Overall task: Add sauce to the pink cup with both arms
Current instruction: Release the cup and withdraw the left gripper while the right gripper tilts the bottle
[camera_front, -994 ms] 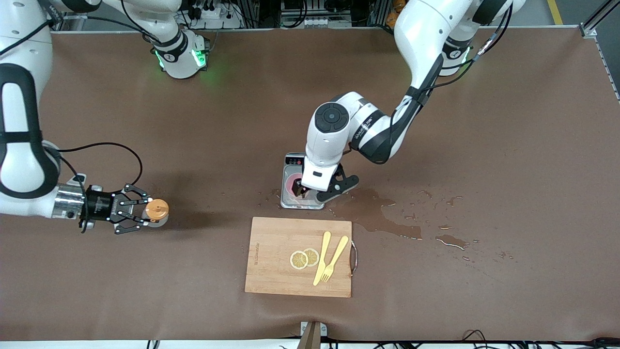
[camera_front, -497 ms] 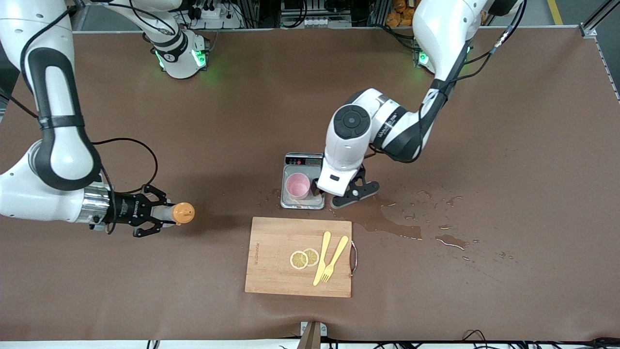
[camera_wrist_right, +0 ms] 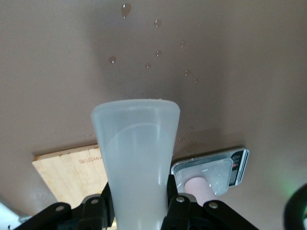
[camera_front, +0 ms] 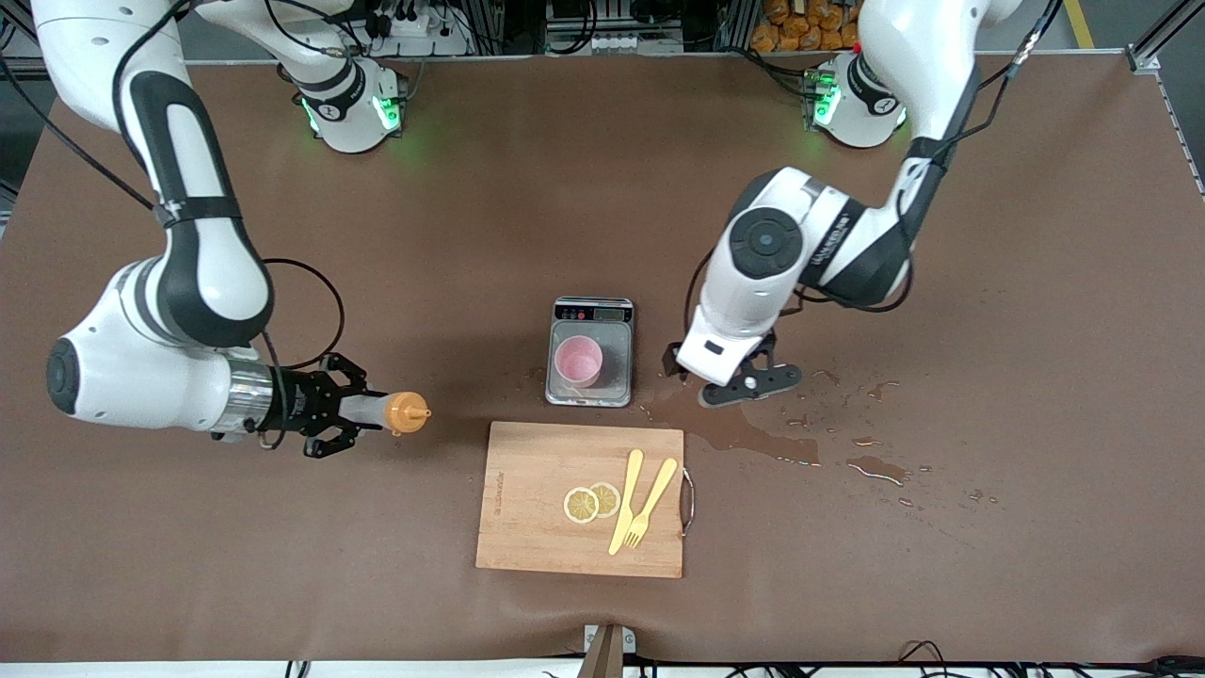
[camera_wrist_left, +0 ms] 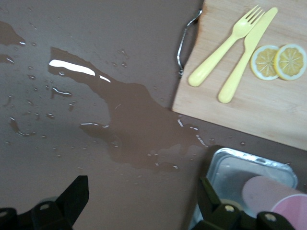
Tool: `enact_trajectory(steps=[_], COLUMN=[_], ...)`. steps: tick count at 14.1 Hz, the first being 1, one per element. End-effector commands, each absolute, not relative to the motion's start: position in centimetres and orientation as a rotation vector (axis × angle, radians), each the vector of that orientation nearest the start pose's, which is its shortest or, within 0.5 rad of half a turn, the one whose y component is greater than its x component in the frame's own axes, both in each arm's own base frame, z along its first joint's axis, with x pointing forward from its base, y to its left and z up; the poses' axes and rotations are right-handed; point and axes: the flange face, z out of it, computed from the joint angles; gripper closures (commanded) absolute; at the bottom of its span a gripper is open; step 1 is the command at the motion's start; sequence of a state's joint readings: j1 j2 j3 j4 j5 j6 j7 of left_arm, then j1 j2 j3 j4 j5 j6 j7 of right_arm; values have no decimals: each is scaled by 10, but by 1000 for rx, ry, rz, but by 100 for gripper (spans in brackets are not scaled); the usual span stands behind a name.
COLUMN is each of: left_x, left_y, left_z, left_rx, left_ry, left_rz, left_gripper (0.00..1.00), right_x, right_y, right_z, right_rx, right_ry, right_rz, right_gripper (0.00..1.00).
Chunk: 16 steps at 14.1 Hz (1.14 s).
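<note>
The pink cup [camera_front: 577, 360] stands upright on the steel plate of a small scale [camera_front: 612, 377] at the table's middle. My right gripper [camera_front: 350, 412] is shut on the sauce bottle [camera_front: 381, 412], held on its side over bare table, its orange cap [camera_front: 407, 412] pointing toward the scale. In the right wrist view the bottle's whitish body [camera_wrist_right: 136, 143] sits between the fingers [camera_wrist_right: 175, 191], with the cup [camera_wrist_right: 196, 188] past it. My left gripper [camera_front: 725, 381] is open and empty, well above the wet patch beside the scale. The left wrist view shows its fingers [camera_wrist_left: 72, 199] spread wide and the cup [camera_wrist_left: 280, 199].
A wooden cutting board [camera_front: 537, 527] lies nearer the front camera than the scale, with two lemon slices [camera_front: 591, 502], a yellow knife [camera_front: 624, 501] and a fork [camera_front: 650, 504]. Spilled water [camera_front: 744, 428] spreads from the scale toward the left arm's end.
My left gripper has drawn away from the pink cup toward the left arm's end. My right gripper has carried the bottle toward the scale and tipped it onto its side.
</note>
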<state>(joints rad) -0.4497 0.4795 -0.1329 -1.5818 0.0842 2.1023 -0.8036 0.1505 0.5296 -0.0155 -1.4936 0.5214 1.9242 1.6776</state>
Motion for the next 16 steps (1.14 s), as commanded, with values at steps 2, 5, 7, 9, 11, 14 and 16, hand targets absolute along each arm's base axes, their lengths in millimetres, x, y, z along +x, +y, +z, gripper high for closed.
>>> enact_trajectory(steps=[2, 5, 7, 9, 11, 14, 16], left_x=[568, 571, 571, 563, 565, 558, 552], left_y=[-316, -277, -248, -220, -190, -162, -153], left_z=[388, 406, 420, 424, 436, 436, 431], left_rx=[-3144, -3136, -3116, -3069, -3072, -3064, -3062], left_ry=[-165, -49, 11, 145, 244, 283, 290], left_rz=[5, 119, 193, 355, 377, 419, 434], left_gripper=[0, 0, 0, 0, 0, 0, 0], right_x=[673, 662, 657, 651, 643, 628, 618], right_y=[174, 212, 229, 246, 264, 295, 311], right_z=[379, 380, 383, 383, 381, 372, 366], right_rx=[-1881, -1919, -1925, -1939, -1961, -2038, -2074], right_ry=[2300, 2367, 2391, 2412, 2441, 2456, 2488], right_rz=[506, 418, 382, 353, 280, 175, 93], right_gripper=[57, 57, 57, 57, 57, 57, 57])
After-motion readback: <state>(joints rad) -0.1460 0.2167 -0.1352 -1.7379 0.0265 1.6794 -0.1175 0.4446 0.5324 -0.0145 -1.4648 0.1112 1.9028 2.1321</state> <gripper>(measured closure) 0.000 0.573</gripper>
